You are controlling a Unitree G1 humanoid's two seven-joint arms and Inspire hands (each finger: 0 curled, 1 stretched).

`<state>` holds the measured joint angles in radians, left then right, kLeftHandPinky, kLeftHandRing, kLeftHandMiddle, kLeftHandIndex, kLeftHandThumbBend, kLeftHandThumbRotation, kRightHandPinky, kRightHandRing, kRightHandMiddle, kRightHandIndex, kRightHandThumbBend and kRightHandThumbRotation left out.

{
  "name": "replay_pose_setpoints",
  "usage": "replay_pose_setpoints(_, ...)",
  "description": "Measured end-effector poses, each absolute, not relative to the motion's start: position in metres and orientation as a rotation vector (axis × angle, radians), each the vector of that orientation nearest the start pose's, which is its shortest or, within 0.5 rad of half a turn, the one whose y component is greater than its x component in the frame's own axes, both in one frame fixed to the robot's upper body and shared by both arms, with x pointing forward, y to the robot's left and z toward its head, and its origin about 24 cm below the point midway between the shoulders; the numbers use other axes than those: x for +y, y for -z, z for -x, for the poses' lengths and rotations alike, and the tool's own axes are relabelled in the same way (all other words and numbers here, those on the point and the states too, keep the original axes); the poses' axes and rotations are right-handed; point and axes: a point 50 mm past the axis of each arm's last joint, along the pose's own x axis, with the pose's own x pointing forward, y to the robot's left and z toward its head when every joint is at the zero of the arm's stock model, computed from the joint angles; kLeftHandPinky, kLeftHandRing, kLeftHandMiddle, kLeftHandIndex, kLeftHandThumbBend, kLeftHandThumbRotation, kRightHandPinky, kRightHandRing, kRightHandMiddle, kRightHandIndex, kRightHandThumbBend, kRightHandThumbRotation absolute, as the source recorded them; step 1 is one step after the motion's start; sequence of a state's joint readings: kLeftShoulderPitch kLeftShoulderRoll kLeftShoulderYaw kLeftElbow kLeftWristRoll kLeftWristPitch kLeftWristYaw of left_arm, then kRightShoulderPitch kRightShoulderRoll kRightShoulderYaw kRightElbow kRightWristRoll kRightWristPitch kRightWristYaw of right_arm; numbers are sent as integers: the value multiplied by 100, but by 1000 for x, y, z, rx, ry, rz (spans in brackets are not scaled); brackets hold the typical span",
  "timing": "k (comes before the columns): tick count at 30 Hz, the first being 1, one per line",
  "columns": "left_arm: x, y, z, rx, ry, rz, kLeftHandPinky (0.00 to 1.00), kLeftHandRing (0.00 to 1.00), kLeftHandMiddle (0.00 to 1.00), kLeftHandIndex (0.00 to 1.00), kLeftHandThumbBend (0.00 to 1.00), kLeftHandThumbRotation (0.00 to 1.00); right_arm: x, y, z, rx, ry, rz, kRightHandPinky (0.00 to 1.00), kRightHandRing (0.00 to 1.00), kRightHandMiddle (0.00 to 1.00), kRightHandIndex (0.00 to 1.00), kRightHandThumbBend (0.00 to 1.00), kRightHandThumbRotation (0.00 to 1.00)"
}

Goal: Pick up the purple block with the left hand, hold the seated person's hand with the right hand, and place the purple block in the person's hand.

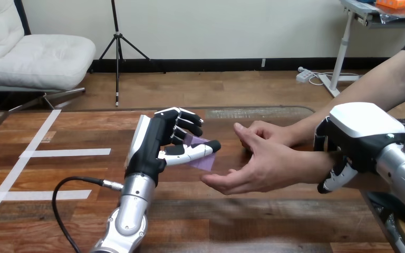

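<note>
We see the wooden table (232,211) run back to its far edge just behind the hands, while its right edge cuts in diagonally at the lower right, under the right forearm. The left half of the tabletop is open, and we see white tape strips (71,153) lying flat across it. The near part of the table, below both hands, is bare wood.

Our left arm rises from the bottom edge with its forearm angled up and slightly right. The left hand (155,145) is raised above the table with its white-shelled back turned to the left. Its fingers are curled over to the right and its thumb (190,152) reaches out beneath them. Between thumb and fingers it pinches the purple block (204,162), a thin, see-through purple piece held clear of the table.

The person's hand (261,166) comes in from the right, open, with the palm turned up and toward the block. Its fingertips lie just below and right of the block. We see a small gap between the block and the palm, so the two are near but apart.

Our right hand (361,132) sits at the person's wrist (316,163), its white shell on top. Its fingers (337,178) curl down and under the wrist, so we read it as clasping the wrist. The person's forearm passes behind this hand toward the upper right.
</note>
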<state>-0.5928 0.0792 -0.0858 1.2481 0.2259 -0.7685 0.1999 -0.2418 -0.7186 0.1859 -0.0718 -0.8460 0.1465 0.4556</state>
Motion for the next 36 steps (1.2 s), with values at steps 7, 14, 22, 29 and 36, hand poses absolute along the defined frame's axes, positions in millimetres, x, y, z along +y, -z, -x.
replay_pose_setpoints(7,120,-6,-320,-129,151,-299,35,41,48,49,75,0,-223,-118,-290,134,-316,1583,25,33,40,47,83,0)
replay_pose_setpoints(14,118,-6,-319,-128,155,-297,36,42,48,49,74,0,-221,-120,-291,126,-318,1581,28,36,43,49,81,0)
replay_pose_setpoints(22,117,-5,-319,-126,158,-293,36,42,48,49,74,0,-219,-122,-291,108,-323,1585,30,38,46,50,80,0)
replay_pose_setpoints(29,115,-5,-319,-121,169,-291,35,42,48,49,75,0,-216,-124,-290,88,-327,1587,31,40,47,51,79,0)
replay_pose_setpoints(36,113,-5,-319,-116,178,-288,35,42,47,49,75,0,-213,-127,-290,71,-328,1587,31,39,47,51,79,0)
